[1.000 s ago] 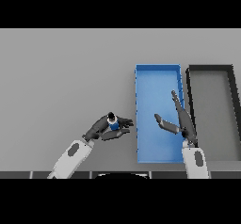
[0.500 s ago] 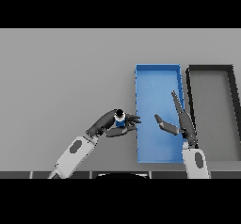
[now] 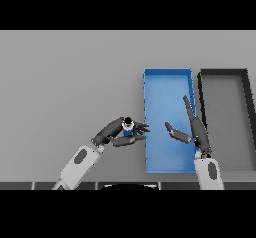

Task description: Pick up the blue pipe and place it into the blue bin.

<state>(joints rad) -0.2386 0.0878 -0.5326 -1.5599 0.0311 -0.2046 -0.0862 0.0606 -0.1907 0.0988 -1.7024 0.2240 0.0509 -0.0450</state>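
The left hand, fingers curled round the blue pipe, has carried it toward three o'clock, reaching the blue bin's near wall. Release looks close; the right hand hovers open over the bin.

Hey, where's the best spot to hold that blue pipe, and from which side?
Around its blue middle, from the side. The blue pipe stands roughly upright with a dark top end, and the left hand already wraps it there, beside the blue bin.

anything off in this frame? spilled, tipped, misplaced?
Nothing stands out. The left hand holds the blue pipe at the blue bin's left wall; the right hand hangs open over the bin. The black bin sits square beside it.
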